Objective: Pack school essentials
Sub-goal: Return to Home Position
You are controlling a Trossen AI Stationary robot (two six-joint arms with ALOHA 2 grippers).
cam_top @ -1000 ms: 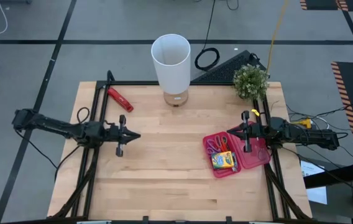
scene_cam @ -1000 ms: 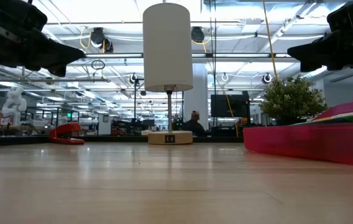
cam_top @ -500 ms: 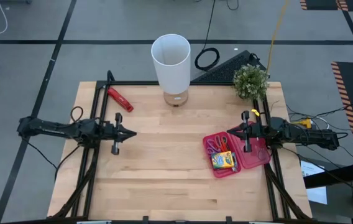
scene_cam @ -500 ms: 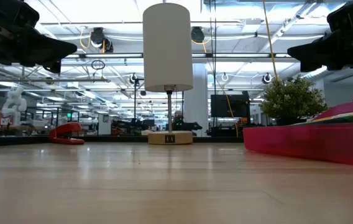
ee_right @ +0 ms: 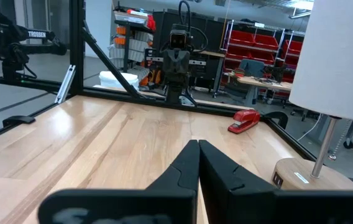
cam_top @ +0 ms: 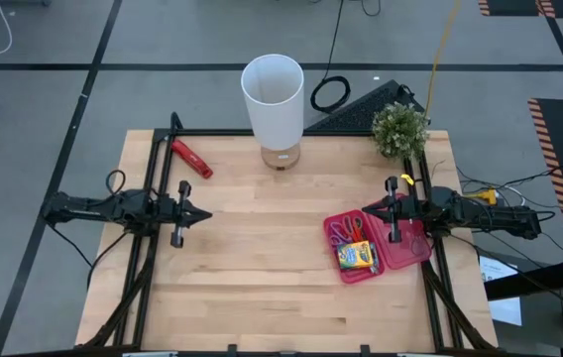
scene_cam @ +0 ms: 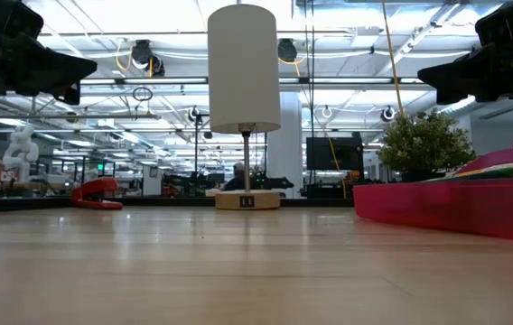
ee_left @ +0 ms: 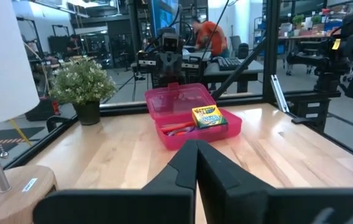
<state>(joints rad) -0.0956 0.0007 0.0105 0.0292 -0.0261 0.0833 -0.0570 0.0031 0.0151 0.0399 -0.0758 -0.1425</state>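
One yellow-green crayon box (cam_top: 357,257) beside purple-handled scissors (cam_top: 344,233), in pink case (cam_top: 405,251)

Worktop (cam_top: 262,268): pale wood planks, edged by a black frame.
Lamp (cam_top: 274,99): white shade, round wooden base, at far edge, centre.
Potted plant (cam_top: 398,129): far right corner.
Red stapler: far left, lying flat, angled.
Pink case (cam_top: 377,245): right side, lid open; holds yellow-green crayon box (cam_top: 357,258) and scissors (cam_top: 347,232).
Middle and near half: bare wood.
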